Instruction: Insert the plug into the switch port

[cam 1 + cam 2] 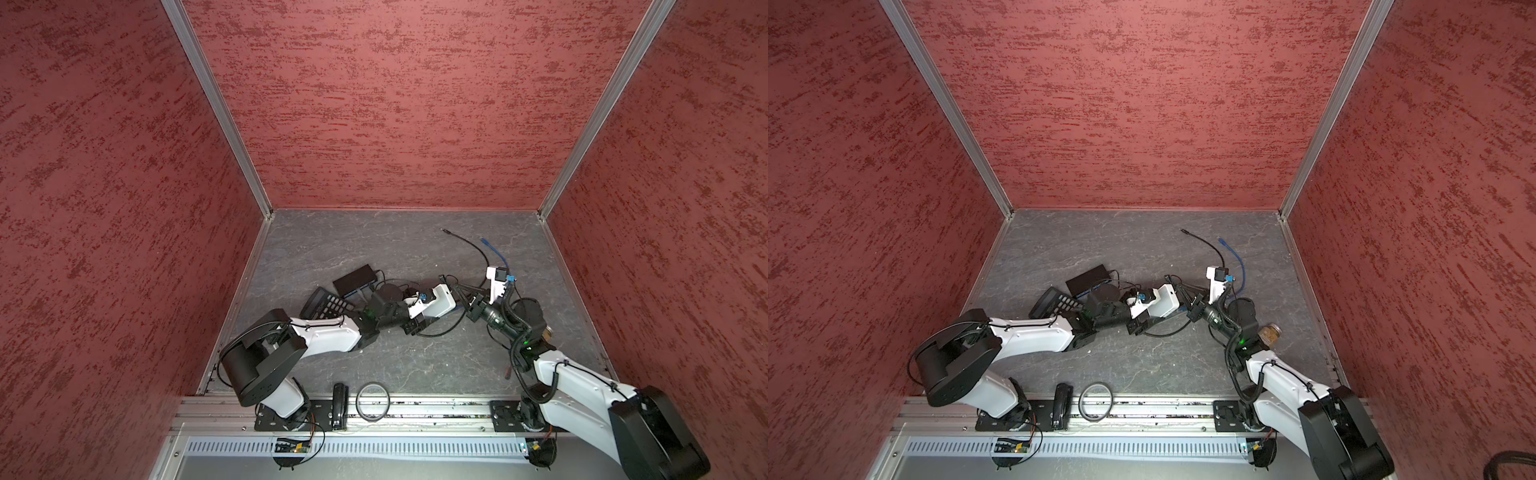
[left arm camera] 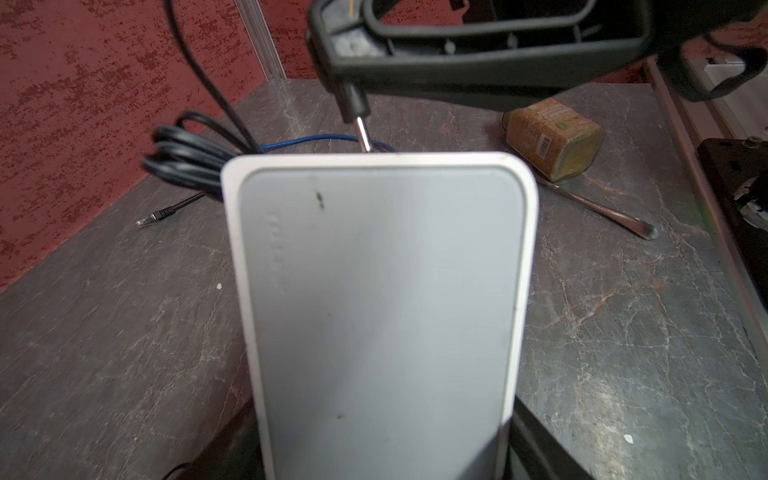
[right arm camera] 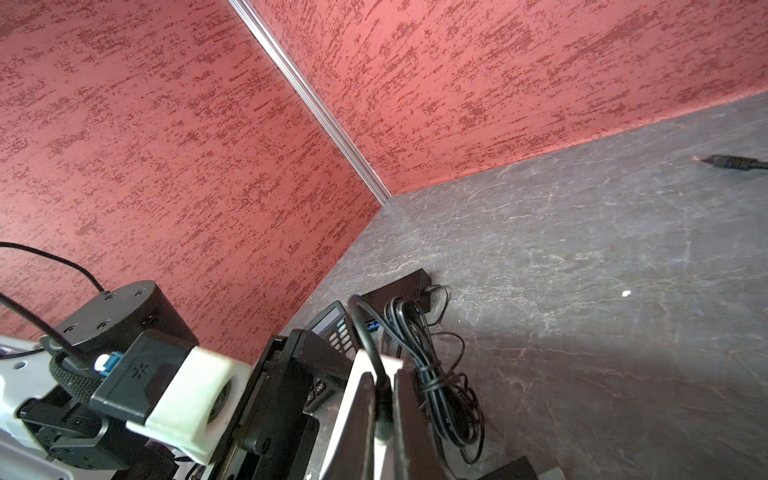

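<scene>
Two white-and-black robot arms, the left arm [image 1: 324,334] and the right arm [image 1: 582,386], reached over the grey marble-patterned tabletop [image 1: 374,241] and met near its middle. The left gripper [image 2: 390,440] was clamped across the near end of the white rectangular plastic switch [image 2: 382,291], gripping it by its two long sides. At the switch's ten o'clock in both top views lay a flat black rectangular box [image 1: 353,279]. A black keypad calculator [image 1: 326,305] sat just beside that box at its seven o'clock, partly hidden by the left arm. A brown-labelled jar [image 2: 555,141] lay on its side at the switch's four o'clock, close to the right arm's wrist, with a slim metal spoon [image 2: 602,210] just beside it. On the aluminium rail [image 1: 436,409] at the table's six o'clock edge rested a black stapler [image 1: 340,405], a grey ring [image 1: 373,402] at its three o'clock. A bundled black cord [image 3: 440,386] lay near the switch; a loose black cable [image 1: 467,241] and a blue cable [image 1: 494,252] trailed off between one and two o'clock. The right gripper [image 3: 382,415], at the switch's three o'clock, was pinched tight on the black barrel plug [image 2: 354,104]. Its silver pin [image 2: 364,137] met the switch's far edge; the port was hidden, so whether the pin sat inside could not be told.
</scene>
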Controlling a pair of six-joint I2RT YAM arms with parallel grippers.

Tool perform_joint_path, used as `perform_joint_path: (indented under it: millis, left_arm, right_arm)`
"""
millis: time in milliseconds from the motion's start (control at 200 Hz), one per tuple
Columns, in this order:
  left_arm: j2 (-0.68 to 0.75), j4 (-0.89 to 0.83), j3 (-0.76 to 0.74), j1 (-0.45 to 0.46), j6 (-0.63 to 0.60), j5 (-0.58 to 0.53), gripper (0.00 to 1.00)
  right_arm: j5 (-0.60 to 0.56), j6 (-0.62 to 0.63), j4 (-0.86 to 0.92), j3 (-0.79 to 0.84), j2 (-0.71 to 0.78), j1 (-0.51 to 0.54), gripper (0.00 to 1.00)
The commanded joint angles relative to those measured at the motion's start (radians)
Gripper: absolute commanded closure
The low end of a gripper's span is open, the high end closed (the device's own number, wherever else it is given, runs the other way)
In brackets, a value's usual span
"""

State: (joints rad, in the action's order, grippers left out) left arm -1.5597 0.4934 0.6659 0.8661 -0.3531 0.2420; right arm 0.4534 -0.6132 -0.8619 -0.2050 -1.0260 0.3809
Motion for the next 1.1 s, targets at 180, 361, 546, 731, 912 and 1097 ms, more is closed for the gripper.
perform_joint_path:
  millis: [180,361,546,731,912,1097]
  left_arm:
    - [-0.031,0.042,0.055,0.002,0.014,0.014,0.76]
    - [-0.026,0.091,0.041,-0.009,0.060,0.031,0.78]
    - [-0.007,0.127,0.023,-0.014,0.080,0.053,0.78]
    - [-0.002,0.129,0.018,-0.014,0.088,0.058,0.78]
    - [-0.019,0.132,0.030,-0.011,0.093,0.065,0.78]
    - [-0.035,0.136,0.041,-0.006,0.091,0.064,0.78]
  right_arm:
    - [0.035,-0.011,-0.060,0.005,-0.013,0.014,0.91]
    - [0.014,0.002,-0.042,0.017,-0.013,0.015,0.91]
    - [-0.034,0.010,-0.028,0.030,-0.009,0.015,0.91]
    - [-0.054,0.015,-0.032,0.029,-0.014,0.014,0.91]
    - [-0.013,0.007,-0.070,0.017,-0.032,0.016,0.91]
    - [-0.012,0.007,-0.083,0.003,-0.058,0.021,0.91]
